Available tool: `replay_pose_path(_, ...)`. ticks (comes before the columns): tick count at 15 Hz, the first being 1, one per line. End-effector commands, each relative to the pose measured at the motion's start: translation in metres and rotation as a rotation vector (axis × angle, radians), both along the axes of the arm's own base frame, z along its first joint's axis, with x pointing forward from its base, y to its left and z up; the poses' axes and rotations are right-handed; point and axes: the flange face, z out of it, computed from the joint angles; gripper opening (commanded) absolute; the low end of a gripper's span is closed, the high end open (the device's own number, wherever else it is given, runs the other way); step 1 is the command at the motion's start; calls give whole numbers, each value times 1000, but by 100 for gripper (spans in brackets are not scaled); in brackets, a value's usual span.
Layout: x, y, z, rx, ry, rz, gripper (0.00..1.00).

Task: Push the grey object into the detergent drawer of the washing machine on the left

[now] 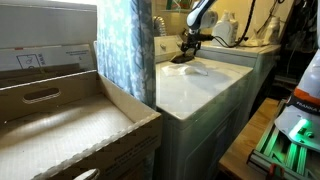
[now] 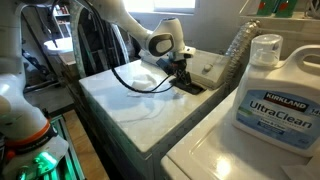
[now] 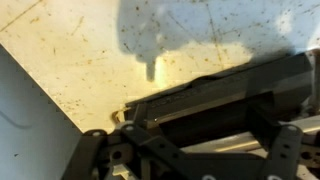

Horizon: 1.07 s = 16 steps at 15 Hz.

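Observation:
The washing machine's glossy white top (image 1: 205, 88) shows in both exterior views (image 2: 120, 108). The small dark grey object (image 1: 181, 59) lies flat at the rear of the top, by the raised control panel (image 2: 207, 68). It also shows in an exterior view (image 2: 191, 87) and as a dark band across the wrist view (image 3: 225, 85). My gripper (image 1: 189, 47) points down right over it (image 2: 181, 72). The fingers are open and above the object, not touching it. In the wrist view the gripper (image 3: 200, 122) hides part of the object. I cannot make out the drawer itself.
A second white washer (image 2: 225, 150) carries a white detergent jug (image 2: 275, 85). A silver flexible duct shows behind the panel. An open cardboard box (image 1: 60, 120) and a blue curtain (image 1: 125, 50) flank the washer. A black cable (image 2: 135, 82) hangs in a loop from my arm, above the top.

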Motion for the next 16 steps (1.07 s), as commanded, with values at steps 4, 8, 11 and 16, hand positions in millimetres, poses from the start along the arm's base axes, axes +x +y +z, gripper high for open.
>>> replay_pose_path(4, -23, 12, -8, -26, -51, 161, 100)
replay_pose_path(8, -29, 22, -19, -35, -65, 246, 100)
replay_pose_path(11, -34, 25, -24, -48, -68, 294, 100)
replay_pose_path(16, -43, 23, -35, -42, -44, 341, 100)
